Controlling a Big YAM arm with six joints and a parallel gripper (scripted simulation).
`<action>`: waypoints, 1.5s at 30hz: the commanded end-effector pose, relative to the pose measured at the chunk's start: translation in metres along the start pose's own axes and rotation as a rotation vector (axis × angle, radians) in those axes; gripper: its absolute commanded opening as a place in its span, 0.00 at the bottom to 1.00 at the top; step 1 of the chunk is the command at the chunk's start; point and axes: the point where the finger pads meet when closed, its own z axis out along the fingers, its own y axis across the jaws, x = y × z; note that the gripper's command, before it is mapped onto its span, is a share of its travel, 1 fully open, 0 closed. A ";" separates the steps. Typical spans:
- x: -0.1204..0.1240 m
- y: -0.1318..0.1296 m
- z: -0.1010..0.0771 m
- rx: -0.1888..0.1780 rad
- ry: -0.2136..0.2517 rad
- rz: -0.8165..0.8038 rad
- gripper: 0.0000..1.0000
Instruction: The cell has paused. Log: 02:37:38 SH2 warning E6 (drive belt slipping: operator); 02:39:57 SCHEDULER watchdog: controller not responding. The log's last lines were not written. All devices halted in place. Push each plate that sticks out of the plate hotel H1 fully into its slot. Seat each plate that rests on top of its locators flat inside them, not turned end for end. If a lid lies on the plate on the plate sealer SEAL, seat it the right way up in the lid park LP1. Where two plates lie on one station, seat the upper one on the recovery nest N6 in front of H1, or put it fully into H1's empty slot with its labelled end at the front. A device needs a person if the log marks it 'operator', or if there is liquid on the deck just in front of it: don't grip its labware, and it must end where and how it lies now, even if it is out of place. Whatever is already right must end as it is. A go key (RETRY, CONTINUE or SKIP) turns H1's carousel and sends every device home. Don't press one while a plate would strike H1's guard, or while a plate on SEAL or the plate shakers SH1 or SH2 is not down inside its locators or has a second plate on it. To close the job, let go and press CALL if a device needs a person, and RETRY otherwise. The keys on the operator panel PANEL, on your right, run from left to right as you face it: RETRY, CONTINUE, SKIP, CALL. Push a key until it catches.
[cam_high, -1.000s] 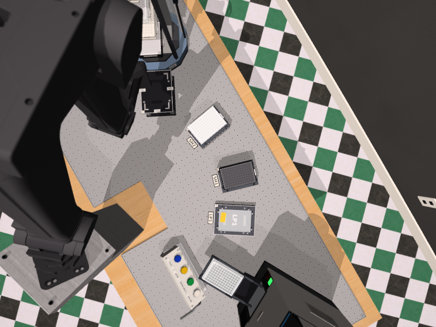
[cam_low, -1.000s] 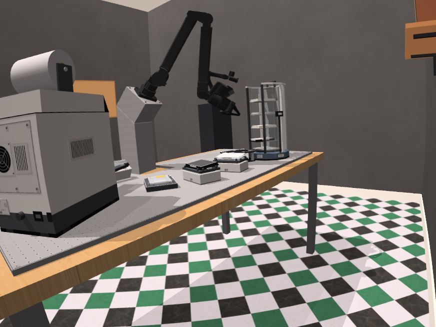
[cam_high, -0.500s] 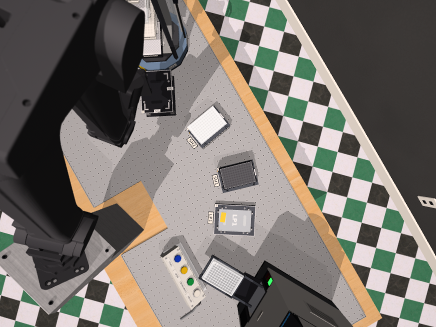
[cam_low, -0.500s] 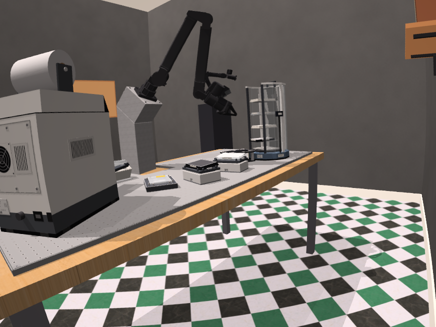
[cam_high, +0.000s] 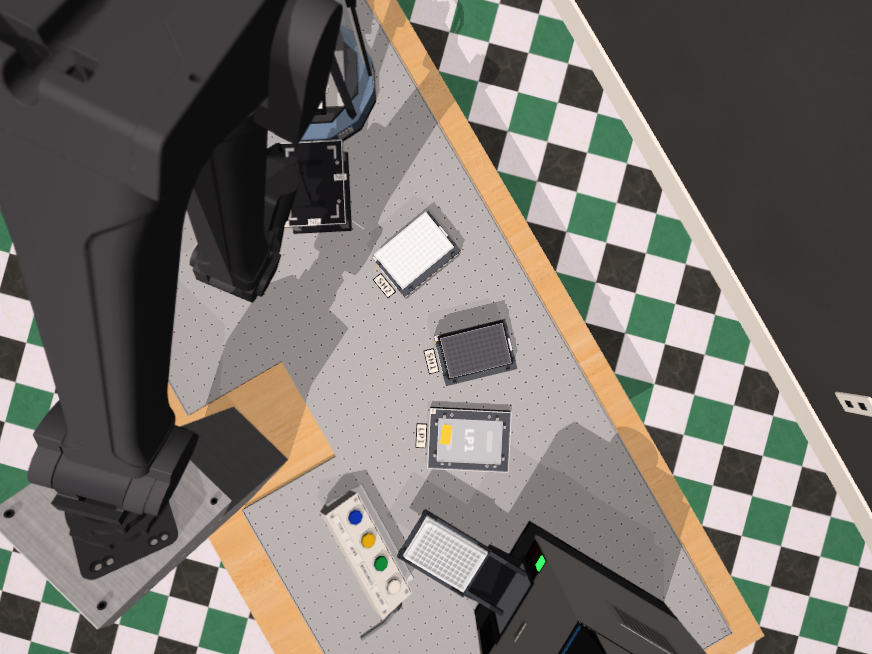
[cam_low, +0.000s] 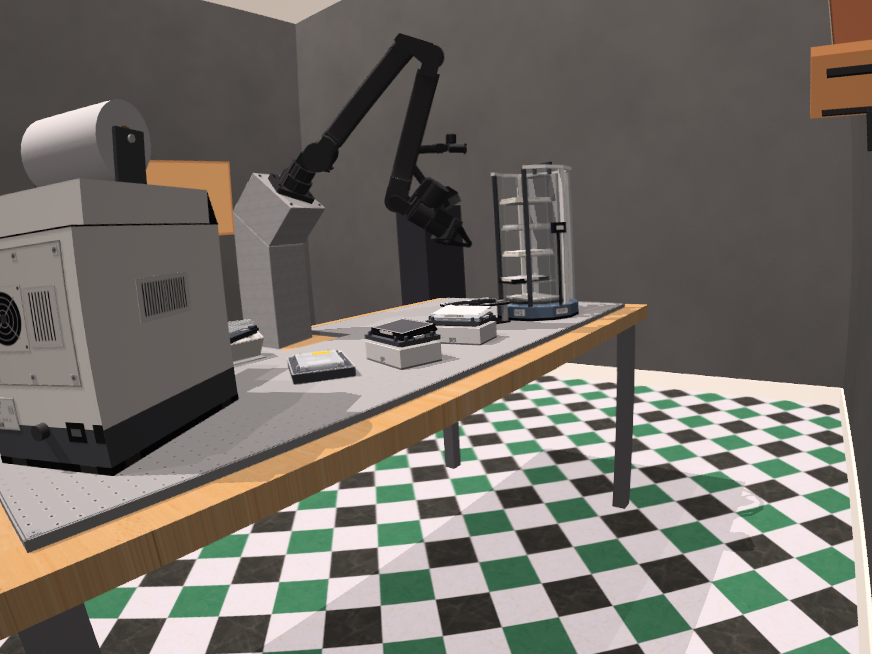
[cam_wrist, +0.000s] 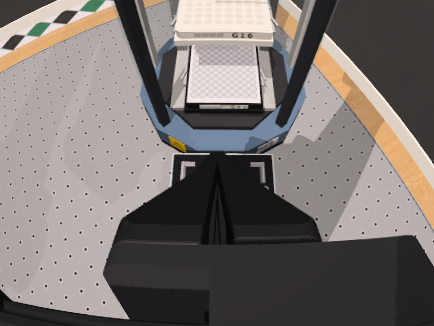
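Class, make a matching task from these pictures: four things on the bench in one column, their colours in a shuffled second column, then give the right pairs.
Things:
1. Plate on shaker SH2
2. Plate on shaker SH1
3. Top key on the button panel
4. Base of the plate tower

Colours:
A. blue-grey
B. white
C. blue
D. dark grey

Pairs: 1-B, 2-D, 3-C, 4-A
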 end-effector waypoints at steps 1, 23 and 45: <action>0.004 -0.010 0.010 0.028 -0.030 -0.005 0.00; 0.053 0.005 0.058 -0.007 -0.013 0.006 0.00; 0.053 -0.002 0.117 0.005 -0.037 -0.002 0.00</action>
